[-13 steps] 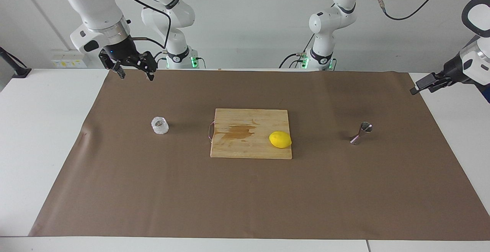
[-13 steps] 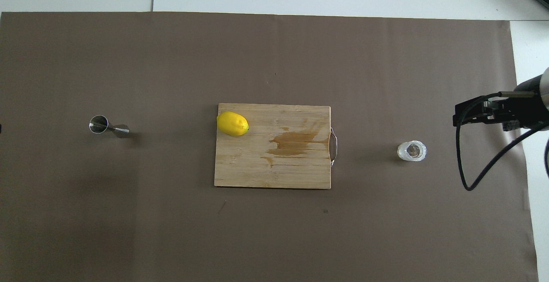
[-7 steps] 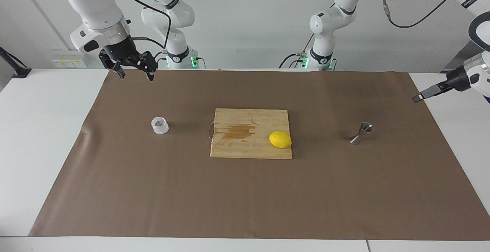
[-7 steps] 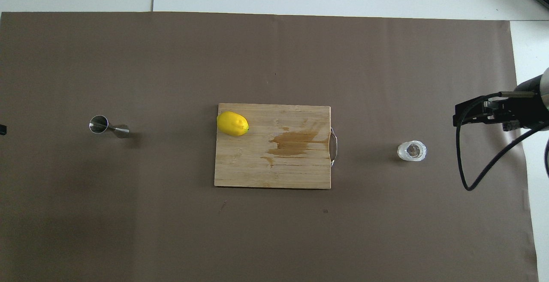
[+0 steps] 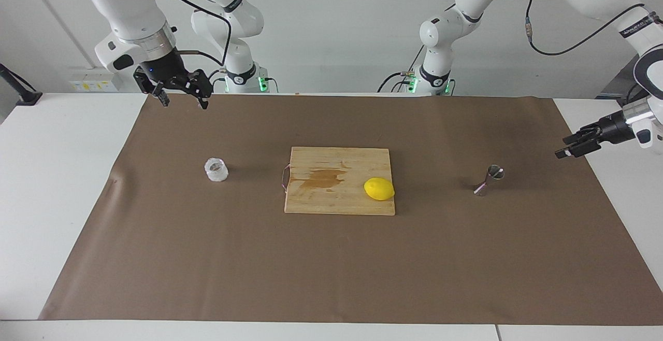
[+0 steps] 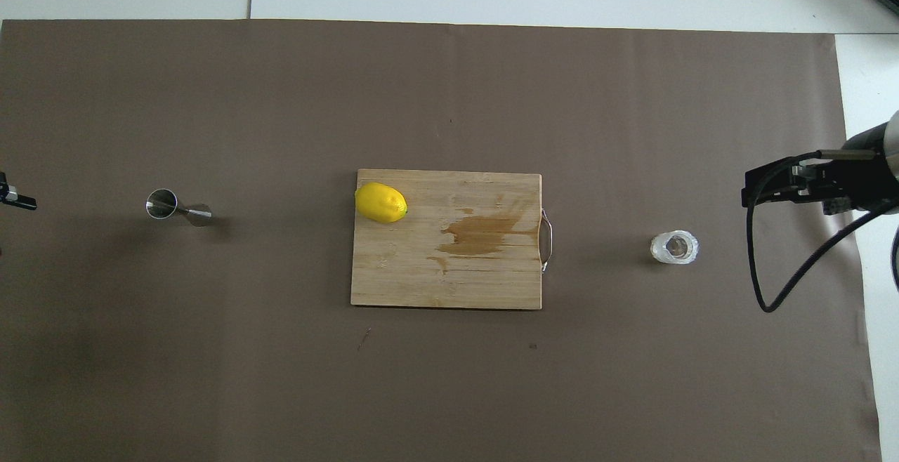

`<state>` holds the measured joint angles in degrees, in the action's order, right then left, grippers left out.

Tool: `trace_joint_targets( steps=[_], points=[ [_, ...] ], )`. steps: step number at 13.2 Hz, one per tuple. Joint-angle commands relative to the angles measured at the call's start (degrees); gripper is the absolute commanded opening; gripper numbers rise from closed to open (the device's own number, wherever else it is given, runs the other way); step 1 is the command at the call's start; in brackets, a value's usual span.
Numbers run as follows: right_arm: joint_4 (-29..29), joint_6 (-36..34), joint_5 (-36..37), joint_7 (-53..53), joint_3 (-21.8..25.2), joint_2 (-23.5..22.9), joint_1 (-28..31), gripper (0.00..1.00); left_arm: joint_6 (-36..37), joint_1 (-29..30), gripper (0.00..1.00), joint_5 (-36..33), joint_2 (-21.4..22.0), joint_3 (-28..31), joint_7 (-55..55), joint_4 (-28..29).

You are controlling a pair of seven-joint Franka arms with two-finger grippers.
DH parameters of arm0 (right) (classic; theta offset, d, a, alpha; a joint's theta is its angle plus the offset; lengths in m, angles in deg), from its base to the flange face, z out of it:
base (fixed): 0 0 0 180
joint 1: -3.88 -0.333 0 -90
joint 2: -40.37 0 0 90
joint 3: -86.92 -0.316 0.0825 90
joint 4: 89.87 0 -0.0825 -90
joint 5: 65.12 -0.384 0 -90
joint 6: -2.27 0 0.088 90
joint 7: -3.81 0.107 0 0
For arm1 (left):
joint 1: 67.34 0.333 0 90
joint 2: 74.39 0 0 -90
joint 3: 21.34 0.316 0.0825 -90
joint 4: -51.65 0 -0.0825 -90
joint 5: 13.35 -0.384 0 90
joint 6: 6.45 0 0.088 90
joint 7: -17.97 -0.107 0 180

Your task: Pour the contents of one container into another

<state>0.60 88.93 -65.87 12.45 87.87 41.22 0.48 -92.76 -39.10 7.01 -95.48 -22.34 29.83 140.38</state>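
Observation:
The clear faceted cup [image 5: 216,170] stands on the brown mat toward the right arm's end; it also shows in the overhead view [image 6: 674,248]. The steel hourglass jigger [image 5: 489,179] stands on the mat toward the left arm's end, and in the overhead view [image 6: 178,209] too. My right gripper [image 5: 185,102] is open and empty, raised over the mat's edge by the robots, well apart from the cup; the overhead view shows it [image 6: 755,188] too. My left gripper [image 5: 567,150] hangs over the mat's edge at the left arm's end, apart from the jigger; only its tip [image 6: 17,199] shows in the overhead view.
A wooden cutting board [image 5: 331,203] with a brown wet stain and a metal handle lies at the mat's middle. A yellow lemon [image 5: 379,189] sits on its corner toward the jigger. A black cable [image 6: 786,286] hangs from the right arm.
My left gripper has come down and moved in toward the jigger's end of the mat. The right arm, cup and jigger have not moved.

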Motion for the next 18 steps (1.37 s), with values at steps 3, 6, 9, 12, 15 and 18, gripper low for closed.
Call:
trace_joint_targets(
  steps=[3, 6, 9, 12, 15, 18],
  points=[
    [0.3, -0.6, -1.5, -1.3, 0.5, 0.4, 0.1, 1.00, -1.0, 1.6, 1.00, 8.3, -5.0, -0.5, 12.2, -0.4],
    [0.2, -0.6, -1.4, -1.3, 0.5, 0.4, 0.1, 1.00, -1.0, 0.9, 1.00, 13.3, -5.8, -0.7, 22.1, 1.4],
    [0.2, -0.5, -1.4, -1.3, 0.5, 0.4, 0.1, 1.00, -1.0, 0.6, 1.00, 18.2, -6.0, -0.9, 29.5, 3.4],
    [0.2, -0.6, -1.5, -1.3, 0.5, 0.4, 0.1, 1.00, -0.8, 1.1, 1.00, 24.3, -6.2, -0.9, 30.9, 7.3],
    [0.2, -0.5, -1.5, -1.3, 0.5, 0.4, 0.1, 1.00, -1.0, 0.5, 1.00, 27.7, -6.2, -0.9, 34.5, 9.5],
    [0.2, -0.6, -1.4, -1.3, 0.5, 0.4, 0.1, 1.00, -0.9, 0.5, 1.00, 31.9, -8.2, -0.9, 34.7, 11.7]
  ],
)
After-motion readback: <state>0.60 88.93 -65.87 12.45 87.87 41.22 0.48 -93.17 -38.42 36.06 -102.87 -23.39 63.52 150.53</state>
